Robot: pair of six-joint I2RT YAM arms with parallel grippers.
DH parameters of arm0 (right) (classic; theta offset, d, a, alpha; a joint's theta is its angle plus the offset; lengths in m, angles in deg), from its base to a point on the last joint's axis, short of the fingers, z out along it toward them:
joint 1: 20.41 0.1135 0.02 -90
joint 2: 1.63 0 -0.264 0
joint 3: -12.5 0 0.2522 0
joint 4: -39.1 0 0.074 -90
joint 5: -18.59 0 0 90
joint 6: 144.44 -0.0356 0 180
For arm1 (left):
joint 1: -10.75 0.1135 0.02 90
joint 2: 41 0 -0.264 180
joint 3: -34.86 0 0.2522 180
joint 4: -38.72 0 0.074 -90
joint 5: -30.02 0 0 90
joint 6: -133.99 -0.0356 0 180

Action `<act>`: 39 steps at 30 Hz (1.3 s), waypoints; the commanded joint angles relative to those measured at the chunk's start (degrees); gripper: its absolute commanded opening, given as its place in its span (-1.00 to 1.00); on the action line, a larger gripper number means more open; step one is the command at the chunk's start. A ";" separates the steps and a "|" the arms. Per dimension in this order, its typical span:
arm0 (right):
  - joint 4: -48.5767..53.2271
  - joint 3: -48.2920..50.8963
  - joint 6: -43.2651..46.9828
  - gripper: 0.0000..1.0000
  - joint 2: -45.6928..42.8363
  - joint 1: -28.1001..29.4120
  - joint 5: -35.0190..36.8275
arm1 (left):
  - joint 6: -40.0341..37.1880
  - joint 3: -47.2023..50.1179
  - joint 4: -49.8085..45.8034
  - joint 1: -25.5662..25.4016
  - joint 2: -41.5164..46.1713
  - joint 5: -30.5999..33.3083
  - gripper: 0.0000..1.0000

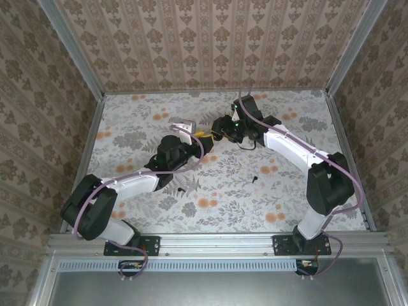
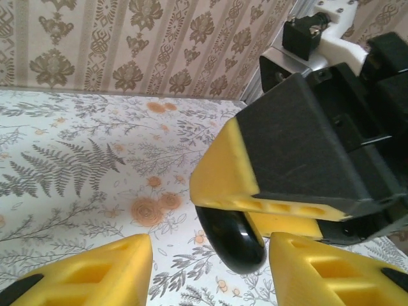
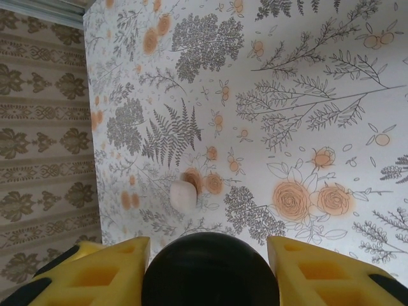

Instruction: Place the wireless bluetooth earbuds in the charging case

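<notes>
Though it is almost too small for me to read from above, an earbud (image 1: 255, 180) lies as a tiny black speck on the table (image 1: 210, 197), right of centre, near the right forearm and well apart from both grippers. The table is flat, covered in a pale print of grey ferns and orange flowers. Walls (image 1: 210, 44) papered in beige damask stripes close it in, with aluminium rails (image 1: 217, 243) at the corners and along the near edge. Toward the back, the case (image 2: 231, 241), round, glossy and black, is clamped between the ribbed yellow fingers of my right gripper (image 3: 207, 248), clear of the table. My left gripper (image 2: 210, 250) sits just to the left of it with its jaws apart, the rim of the case hanging in the gap; I cannot tell whether it touches either finger. Below the case a small pale oval lump (image 3: 183, 195) rests on the print. Purple cables (image 1: 191, 152) loop along both arms.
</notes>
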 commanded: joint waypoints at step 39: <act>-7.50 4.22 5.64 0.19 -12.96 -0.01 -3.04 | 6.22 -3.22 18.51 2.31 -6.26 -17.42 -0.87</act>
